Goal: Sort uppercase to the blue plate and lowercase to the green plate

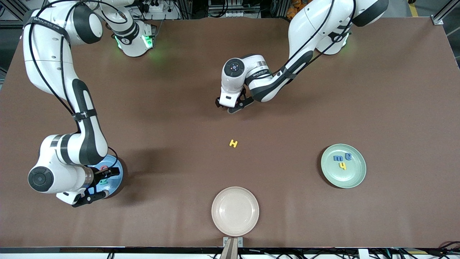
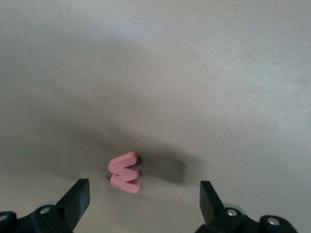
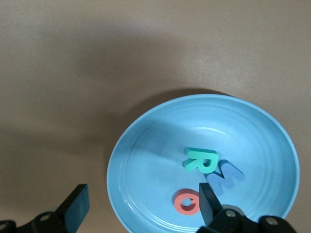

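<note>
Right wrist view: teal R, blue M, red Q on blue plate.
Right gripper over it, jaws spread; left gripper jaws spread above red w.

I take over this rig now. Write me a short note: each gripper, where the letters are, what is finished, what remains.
Right gripper: open, over the blue plate, holding nothing.
Left gripper: open, low over the red w on the table, not gripping it.
Blue plate: teal R, blue M, red Q.
Green plate: blue m, blue e, yellow y.
Left: yellow H, on the table near its middle, to blue; red w to green.
</note>
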Controlling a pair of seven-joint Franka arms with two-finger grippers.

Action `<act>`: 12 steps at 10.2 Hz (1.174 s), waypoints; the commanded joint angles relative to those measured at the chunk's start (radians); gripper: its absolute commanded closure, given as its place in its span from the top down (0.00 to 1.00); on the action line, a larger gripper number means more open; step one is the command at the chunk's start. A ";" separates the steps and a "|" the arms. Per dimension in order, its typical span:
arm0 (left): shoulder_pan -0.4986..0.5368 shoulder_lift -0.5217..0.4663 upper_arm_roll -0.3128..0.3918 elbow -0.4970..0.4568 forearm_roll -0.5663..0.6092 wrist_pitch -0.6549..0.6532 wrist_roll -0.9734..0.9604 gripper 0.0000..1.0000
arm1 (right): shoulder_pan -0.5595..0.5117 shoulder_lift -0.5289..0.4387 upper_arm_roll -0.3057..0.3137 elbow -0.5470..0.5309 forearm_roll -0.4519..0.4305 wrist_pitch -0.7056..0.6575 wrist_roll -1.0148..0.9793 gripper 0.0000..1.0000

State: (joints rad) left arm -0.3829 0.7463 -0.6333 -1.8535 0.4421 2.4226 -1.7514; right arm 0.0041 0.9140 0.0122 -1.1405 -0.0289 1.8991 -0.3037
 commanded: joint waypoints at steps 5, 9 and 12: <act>0.027 -0.054 -0.009 -0.081 0.027 0.018 -0.042 0.89 | 0.025 -0.007 0.006 -0.035 0.012 0.015 0.000 1.00; 0.027 -0.045 -0.009 -0.079 0.029 0.026 -0.042 0.79 | 0.016 -0.015 0.006 -0.093 0.012 0.086 -0.002 1.00; 0.025 -0.042 -0.009 -0.079 0.029 0.041 -0.042 0.71 | 0.016 -0.017 0.006 -0.093 0.014 0.087 -0.002 1.00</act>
State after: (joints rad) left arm -0.3665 0.7241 -0.6341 -1.9081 0.4455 2.4471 -1.7637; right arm 0.0254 0.9196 0.0133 -1.2072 -0.0239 1.9776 -0.3034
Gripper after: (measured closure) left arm 0.269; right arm 0.000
